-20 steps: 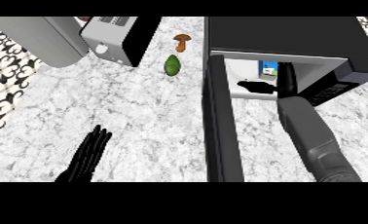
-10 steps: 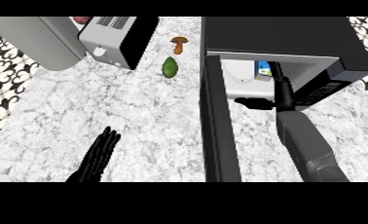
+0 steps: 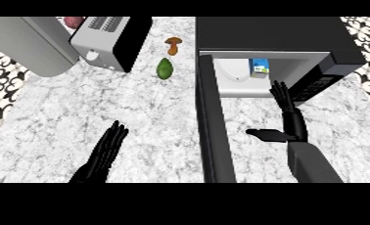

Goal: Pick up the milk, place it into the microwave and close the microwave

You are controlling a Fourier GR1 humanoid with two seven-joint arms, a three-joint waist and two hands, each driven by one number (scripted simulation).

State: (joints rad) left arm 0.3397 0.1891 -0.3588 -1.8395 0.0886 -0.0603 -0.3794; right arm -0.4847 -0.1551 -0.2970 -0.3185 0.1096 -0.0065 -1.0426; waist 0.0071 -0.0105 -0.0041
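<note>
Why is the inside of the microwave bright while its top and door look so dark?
Head view: the microwave has a black top and door; its pale lit inside shows the milk clearly; no glare, and only faint shadows on the marble counter.

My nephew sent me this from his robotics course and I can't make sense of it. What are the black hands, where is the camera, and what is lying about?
The camera sits where the robot's head would be, looking steeply down at a marble kitchen counter. The two black shapes are the robot's own hands on grey forearms, coming in from the bottom edge. The left hand rests open over the counter. The right hand is open too, fingers straight, just in front of the microwave; it holds nothing. The microwave's door stands open, and a small milk carton stands inside. On the counter lie a green avocado and a brown mushroom, beside a toaster.
</note>
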